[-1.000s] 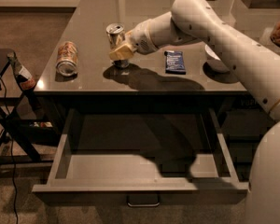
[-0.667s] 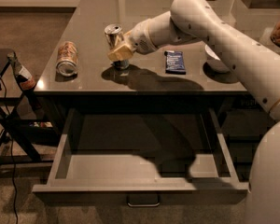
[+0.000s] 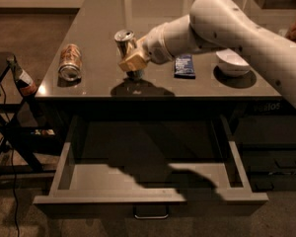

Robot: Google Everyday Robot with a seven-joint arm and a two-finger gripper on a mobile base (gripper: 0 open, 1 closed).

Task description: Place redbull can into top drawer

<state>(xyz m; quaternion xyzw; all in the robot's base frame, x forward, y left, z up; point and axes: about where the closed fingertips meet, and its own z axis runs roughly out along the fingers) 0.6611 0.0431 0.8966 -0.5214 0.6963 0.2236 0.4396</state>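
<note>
Over table (image 3: 98,33), redbull can (image 3: 124,39) btwn gripper (image 3: 133,66) fingers (image 3: 129,61).

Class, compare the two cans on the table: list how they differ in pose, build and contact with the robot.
Pose: the redbull can stands upright; the orange-brown can lies on its side. Build: the redbull can is slim and silver; the orange-brown can is stouter. Contact: the claw, above the table, grips the redbull can; the orange-brown can lies untouched. Both are metal cans, neither in the top drawer.
</note>
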